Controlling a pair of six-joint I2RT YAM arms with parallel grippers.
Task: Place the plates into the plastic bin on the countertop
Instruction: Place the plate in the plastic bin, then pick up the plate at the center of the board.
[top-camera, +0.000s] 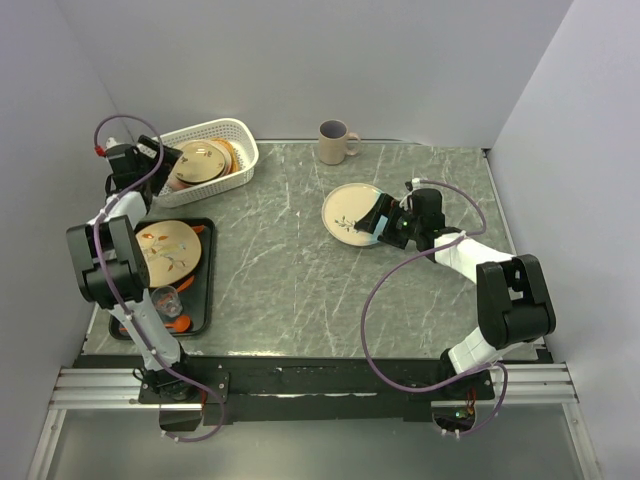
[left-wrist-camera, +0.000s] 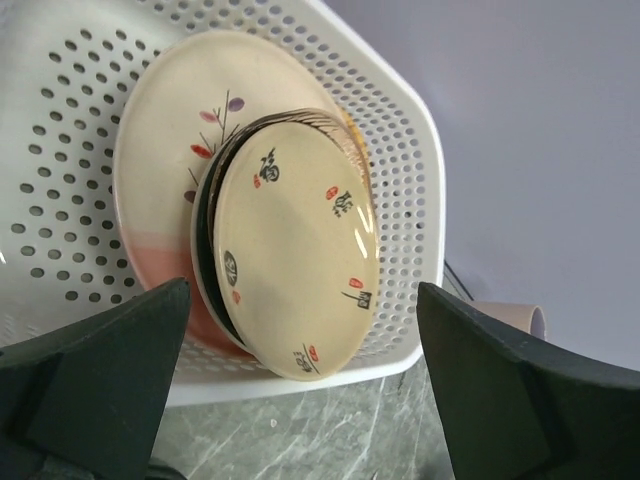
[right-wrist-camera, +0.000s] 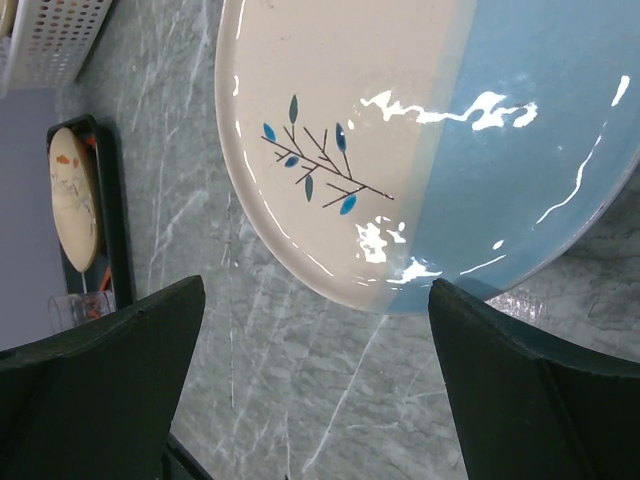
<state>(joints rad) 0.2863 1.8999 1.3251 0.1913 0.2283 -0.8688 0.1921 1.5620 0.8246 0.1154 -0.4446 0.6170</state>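
On right wrist view and partly on top external view, blue half of plate (right-wrist-camera: 400, 120); left gripper (left-wrist-camera: 302, 300) and right gripper (right-wrist-camera: 316, 290) both agape.

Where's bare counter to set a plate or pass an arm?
Free: mid countertop between tray and blue-white plate, plus the back right corner past the mug. Crowded: left edge, bin and tray nearly adjoining.
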